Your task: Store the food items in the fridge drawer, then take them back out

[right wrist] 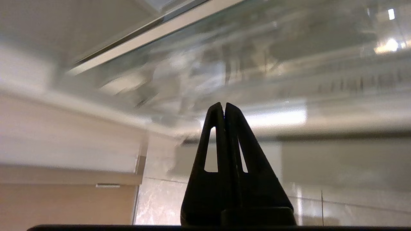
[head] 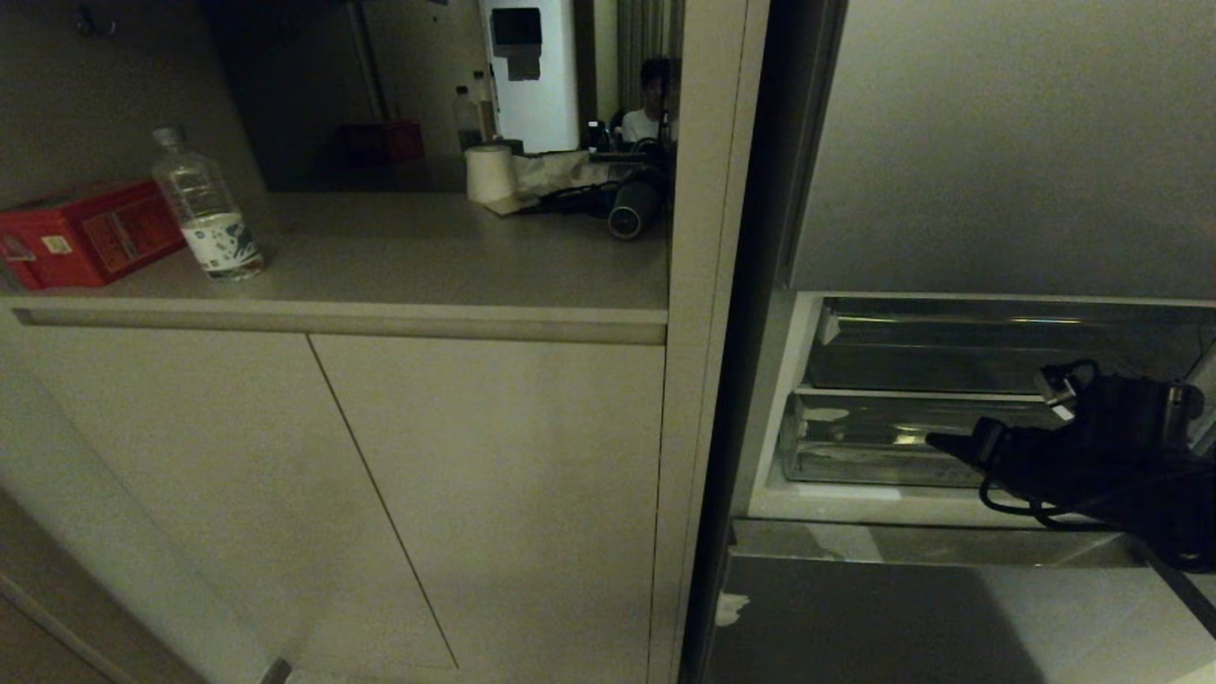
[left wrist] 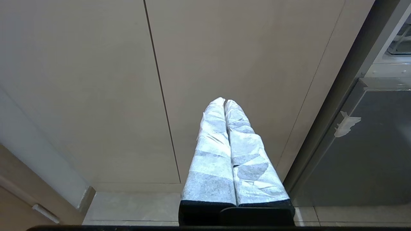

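Clear fridge drawer [head: 855, 446] sits just beside the closed right end effector [head: 936, 441].

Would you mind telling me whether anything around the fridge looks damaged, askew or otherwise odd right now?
Only small blemishes: whitish tape scraps cling to the front edge of the clear fridge drawer, and a torn white scrap sticks to the grey door front below. Nothing looks spilled or askew. The right gripper is at the drawer, shut and empty.
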Controlling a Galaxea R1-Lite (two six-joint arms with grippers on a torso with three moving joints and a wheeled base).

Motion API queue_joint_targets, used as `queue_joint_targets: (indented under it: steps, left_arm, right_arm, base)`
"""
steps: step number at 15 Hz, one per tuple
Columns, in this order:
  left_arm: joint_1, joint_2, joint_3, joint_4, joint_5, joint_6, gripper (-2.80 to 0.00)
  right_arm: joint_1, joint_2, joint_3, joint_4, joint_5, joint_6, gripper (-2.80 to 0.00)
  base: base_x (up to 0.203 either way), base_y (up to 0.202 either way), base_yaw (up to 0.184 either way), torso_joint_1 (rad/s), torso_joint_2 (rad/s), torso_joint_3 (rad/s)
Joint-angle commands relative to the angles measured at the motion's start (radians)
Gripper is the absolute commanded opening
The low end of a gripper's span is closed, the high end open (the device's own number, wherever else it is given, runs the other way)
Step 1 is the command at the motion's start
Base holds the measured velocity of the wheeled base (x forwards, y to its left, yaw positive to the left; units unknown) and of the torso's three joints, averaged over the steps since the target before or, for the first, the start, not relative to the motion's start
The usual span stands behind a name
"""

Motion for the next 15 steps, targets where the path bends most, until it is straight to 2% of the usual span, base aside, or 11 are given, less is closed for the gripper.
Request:
queue_joint_targets:
  steps: [1,5,8,11,13,15]
  left_arm:
    - [0.000,0.000,0.000,0.000,0.000,0.000,-2.80]
    - [0.000,0.000,0.000,0.000,0.000,0.000,-2.80]
    - [0.000,0.000,0.000,0.000,0.000,0.000,-2.80]
    - [0.000,0.000,0.000,0.000,0.000,0.000,-2.80]
    - [0.000,0.000,0.000,0.000,0.000,0.000,-2.80]
    - [0.000,0.000,0.000,0.000,0.000,0.000,-2.80]
  right_arm:
    - [-0.001,-0.237,0.126,0.008,-0.002,-0.005,-2.80]
    - [-0.005,-0.568,0.308,0.127,-0.095,-0.085,-2.80]
    - [-0.006,-0.744,0.467,0.166,-0.136,-0.141,-2.80]
    - [-0.006,-0.832,0.563,0.173,-0.148,-0.224,-2.80]
    - [-0.006,-0.867,0.582,0.175,-0.151,-0.228,-2.80]
    - [-0.006,-0.881,0.591,0.175,-0.153,-0.228,-2.80]
  base:
    - [0.000,0.000,0.000,0.000,0.00,0.000]
    - [0.000,0.000,0.000,0.000,0.00,0.000]
    - [0.000,0.000,0.000,0.000,0.00,0.000]
    - [0.000,0.000,0.000,0.000,0.00,0.000]
    - [-0.002,0.001,-0.031,-0.001,0.00,0.001]
    - [-0.003,0.005,-0.143,0.004,0.00,0.003]
